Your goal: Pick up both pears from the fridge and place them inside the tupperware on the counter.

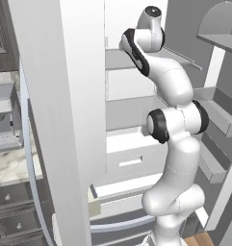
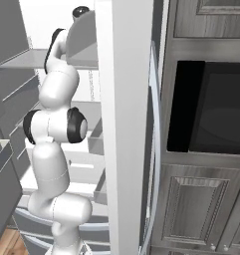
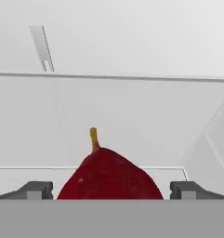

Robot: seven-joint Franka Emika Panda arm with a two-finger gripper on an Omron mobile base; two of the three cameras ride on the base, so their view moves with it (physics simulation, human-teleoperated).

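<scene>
On the far left of the left base view you can see a bit of the table (image 1: 9, 166), light stone with brown lines, and the tupperware is not anywhere I can make out, so the drop-off spot is still a way off; next comes the open fridge (image 1: 55, 96) with its white shelves and drawers, and the white arm reaches up and into it; in the hand view the left finger (image 3: 36, 189) sits to the left of the red pear (image 3: 108, 174), the pear stands in the middle with its yellow stem pointing up, and the right finger (image 3: 185, 189) sits to the right of it; so the hand (image 3: 111, 190) is apart, with a gap on each side of the fruit, and it is not squeezing the pear yet; the pear looks like it sits on a white fridge shelf with the back wall behind it; I think the next job is to close on the pear, and here is what could go wrong; the pear is round and shiny, so it could slip out or roll away if the fingers pinch only its low wide part; it could also get pushed back toward the wall if the hand bumps it first; and the arm is deep among shelves, so pulling out fast could knock the pear loose
</scene>
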